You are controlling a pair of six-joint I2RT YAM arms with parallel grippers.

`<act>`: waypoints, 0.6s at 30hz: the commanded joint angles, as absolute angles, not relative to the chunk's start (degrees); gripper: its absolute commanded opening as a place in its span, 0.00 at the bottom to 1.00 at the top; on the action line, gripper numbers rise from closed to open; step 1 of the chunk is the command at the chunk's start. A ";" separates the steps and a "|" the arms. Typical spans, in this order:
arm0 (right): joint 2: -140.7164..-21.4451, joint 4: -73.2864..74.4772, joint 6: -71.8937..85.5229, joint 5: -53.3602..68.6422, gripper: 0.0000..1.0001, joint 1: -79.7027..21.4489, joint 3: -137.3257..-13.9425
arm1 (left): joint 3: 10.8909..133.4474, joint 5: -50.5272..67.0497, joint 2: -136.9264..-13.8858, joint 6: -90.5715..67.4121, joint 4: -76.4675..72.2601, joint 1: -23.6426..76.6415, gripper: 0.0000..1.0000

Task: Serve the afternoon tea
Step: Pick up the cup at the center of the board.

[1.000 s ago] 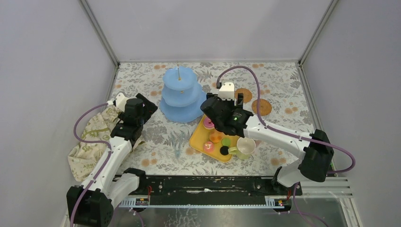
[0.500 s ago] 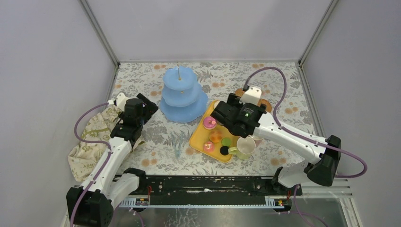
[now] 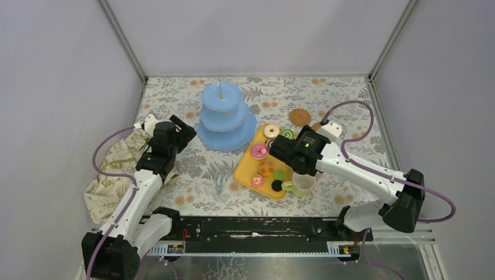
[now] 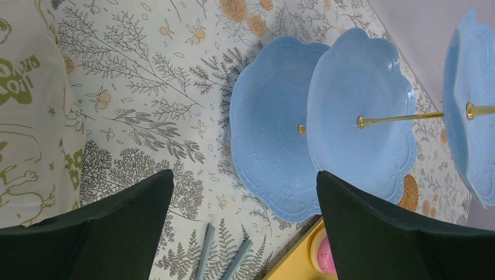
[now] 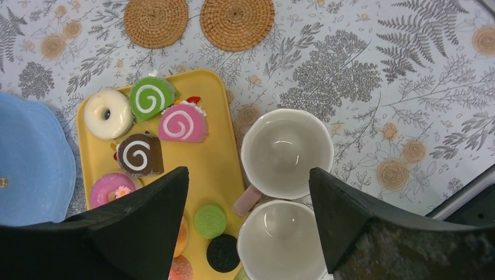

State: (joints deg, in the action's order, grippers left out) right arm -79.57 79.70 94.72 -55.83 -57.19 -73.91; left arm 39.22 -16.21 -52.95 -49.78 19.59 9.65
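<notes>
Pastries (image 5: 140, 154) all lie on the tray (image 5: 219, 157), and the stand (image 4: 274, 146) beside it shows bare tiers, so serving is hardly begun. The pink mug (image 5: 287, 153) and green mug (image 5: 281, 242) stand touching at the tray's edge, off the coasters (image 5: 156, 21). The right gripper (image 5: 248, 175) hangs spread above them (nothing held); the left gripper (image 4: 245, 178) gapes empty near the stand. A cloth (image 3: 114, 169) lies far left; what may be tongs (image 4: 222, 259) lie before the stand.

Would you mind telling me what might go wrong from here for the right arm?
The open right gripper hangs over the pink mug and pale green mug, which sit very close; closing on one may knock the other. It could also catch the yellow tray beside them.
</notes>
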 commanded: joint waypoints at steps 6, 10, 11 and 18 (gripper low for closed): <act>-76.13 64.81 87.10 -48.30 0.76 -48.41 -66.56 | 39.11 -15.13 -52.80 -50.01 16.53 9.40 1.00; -75.45 59.07 82.49 -45.17 0.75 -45.44 -64.46 | 39.28 -15.12 -53.02 -49.92 16.52 9.40 1.00; -75.68 58.57 81.91 -44.80 0.75 -45.11 -64.51 | 39.26 -15.16 -53.20 -49.92 16.52 9.39 1.00; -78.86 57.25 80.60 -41.71 0.72 -42.90 -65.19 | 39.33 -14.97 -53.46 -49.94 16.69 9.39 1.00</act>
State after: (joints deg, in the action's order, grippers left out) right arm -77.71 59.18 82.04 -43.72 -44.14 -64.36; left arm 39.22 -15.55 -53.45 -49.80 19.22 9.65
